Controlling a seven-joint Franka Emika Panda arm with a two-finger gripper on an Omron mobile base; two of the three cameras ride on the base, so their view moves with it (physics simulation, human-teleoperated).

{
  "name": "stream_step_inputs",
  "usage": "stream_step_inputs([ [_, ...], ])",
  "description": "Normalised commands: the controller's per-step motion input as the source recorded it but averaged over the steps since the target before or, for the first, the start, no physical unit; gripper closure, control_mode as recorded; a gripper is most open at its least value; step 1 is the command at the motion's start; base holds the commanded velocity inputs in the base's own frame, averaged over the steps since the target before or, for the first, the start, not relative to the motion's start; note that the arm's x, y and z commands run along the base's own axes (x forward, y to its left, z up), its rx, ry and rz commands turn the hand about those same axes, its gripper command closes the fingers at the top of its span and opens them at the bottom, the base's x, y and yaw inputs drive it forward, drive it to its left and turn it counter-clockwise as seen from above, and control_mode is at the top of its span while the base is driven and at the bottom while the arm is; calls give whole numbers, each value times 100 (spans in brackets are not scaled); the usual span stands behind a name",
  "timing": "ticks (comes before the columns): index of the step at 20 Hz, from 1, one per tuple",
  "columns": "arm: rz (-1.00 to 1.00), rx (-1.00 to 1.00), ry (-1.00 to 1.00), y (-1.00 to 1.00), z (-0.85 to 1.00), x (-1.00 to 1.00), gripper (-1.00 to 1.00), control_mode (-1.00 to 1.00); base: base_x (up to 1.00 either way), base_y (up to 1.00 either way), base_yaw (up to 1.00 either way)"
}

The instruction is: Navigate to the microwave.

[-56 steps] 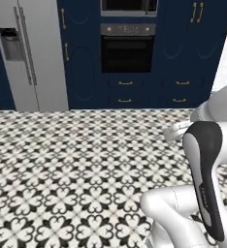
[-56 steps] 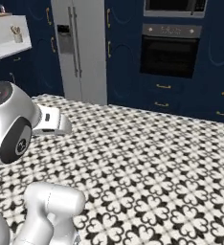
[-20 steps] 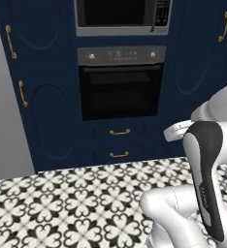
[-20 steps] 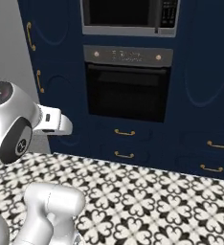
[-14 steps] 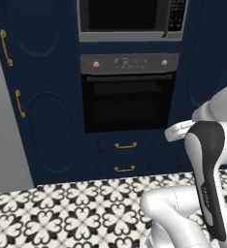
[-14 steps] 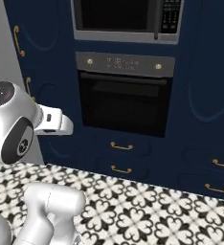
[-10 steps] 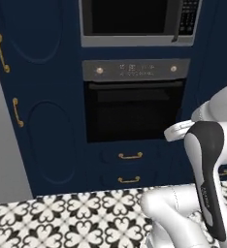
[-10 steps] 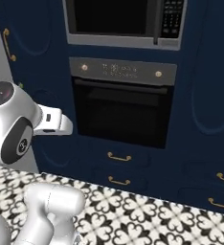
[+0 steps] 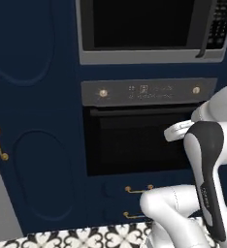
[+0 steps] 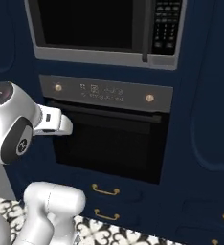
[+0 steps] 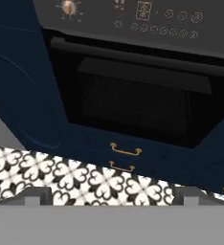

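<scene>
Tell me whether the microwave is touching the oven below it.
Apart. The right base view shows a strip of navy cabinet between the microwave frame's bottom edge and the oven control strip.

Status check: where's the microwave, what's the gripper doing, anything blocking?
Gripper open, nothing held. Microwave dead ahead, high, door shut, directly above the oven. Nothing between base and cabinets.

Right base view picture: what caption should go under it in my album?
White robot arm faces the silver-framed, black-windowed microwave above a black-doored oven in navy cabinets.
</scene>
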Motion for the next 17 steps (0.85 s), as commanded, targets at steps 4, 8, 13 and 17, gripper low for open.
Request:
stream_step_inputs([
  [4, 0, 0, 0, 0, 0, 0, -100, 100, 100, -29, -6],
  [8, 0, 0, 0, 0, 0, 0, -100, 100, 100, -28, -16],
  [13, 0, 0, 0, 0, 0, 0, -100, 100, 100, -16, -16],
  [17, 0, 0, 0, 0, 0, 0, -100, 100, 100, -18, -19],
])
